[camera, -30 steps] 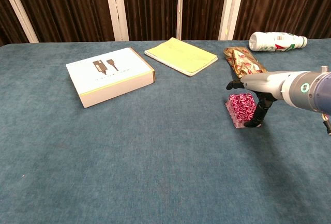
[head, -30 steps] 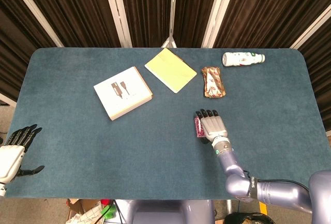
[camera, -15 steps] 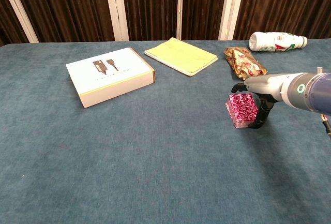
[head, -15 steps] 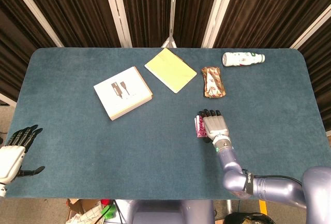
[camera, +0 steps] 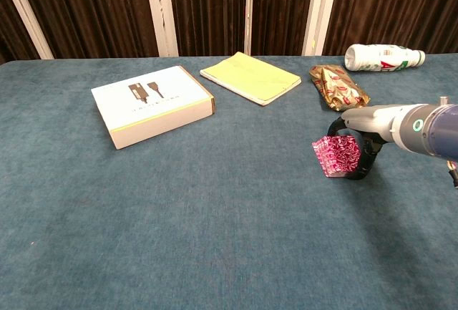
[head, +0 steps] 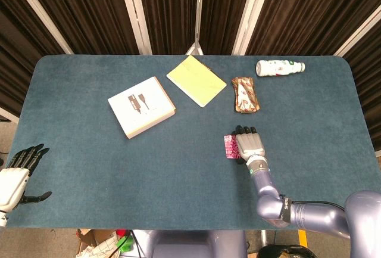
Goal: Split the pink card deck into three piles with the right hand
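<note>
The pink patterned card deck [head: 229, 146] [camera: 335, 155] is right of the table's middle. My right hand [head: 249, 145] [camera: 363, 140] grips it from the right, black fingers curled around its far and near edges. The deck rests on the cloth, its patterned face turned up, with its left edge down. My left hand [head: 17, 175] hangs off the table's front left edge, fingers spread and holding nothing; only the head view shows it.
A white box [head: 141, 106] [camera: 152, 105] lies left of centre. A yellow notepad [head: 196, 80] [camera: 250, 76] is behind it. A brown snack packet [head: 245, 94] [camera: 338, 86] lies just beyond the right hand. A white bottle [head: 280, 67] [camera: 383, 57] lies at the far right.
The right hand's fingers have curled in around the deck. The deck still lies on the table in the grip. The left hand has not moved.
</note>
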Robot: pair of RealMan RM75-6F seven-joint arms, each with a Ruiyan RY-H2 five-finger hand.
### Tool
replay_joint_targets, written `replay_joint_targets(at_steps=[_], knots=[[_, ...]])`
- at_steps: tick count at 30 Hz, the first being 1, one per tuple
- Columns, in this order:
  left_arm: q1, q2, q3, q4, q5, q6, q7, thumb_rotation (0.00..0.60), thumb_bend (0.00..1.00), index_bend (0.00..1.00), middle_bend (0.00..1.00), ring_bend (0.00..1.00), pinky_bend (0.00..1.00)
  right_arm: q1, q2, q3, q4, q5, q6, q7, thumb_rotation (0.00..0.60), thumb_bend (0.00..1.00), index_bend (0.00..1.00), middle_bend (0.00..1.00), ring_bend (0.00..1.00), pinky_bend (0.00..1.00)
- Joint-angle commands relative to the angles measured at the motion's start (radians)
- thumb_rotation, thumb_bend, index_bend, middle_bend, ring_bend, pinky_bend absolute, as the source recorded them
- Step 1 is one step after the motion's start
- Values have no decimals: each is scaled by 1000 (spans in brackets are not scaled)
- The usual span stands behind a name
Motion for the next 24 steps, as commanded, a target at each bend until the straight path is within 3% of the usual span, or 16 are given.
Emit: replay_joint_targets(at_steps=[1,7,24], knots=[[0,0,0,0,0,0,0,600,0,0,0,0,0,0,0,-1,1,-6,0,10,600,300,411,55,0,0],[0,0,0,0,0,0,-1,600,0,0,0,0,0,-5,-1,1,-1,-45,8,40,600,301,574,147,0,0],[0,-3,-3,7,-4,4,6,600,0,0,0,0,0,-42,82,-32,-53,-91,10,95,600,309,594,151,0,0]])
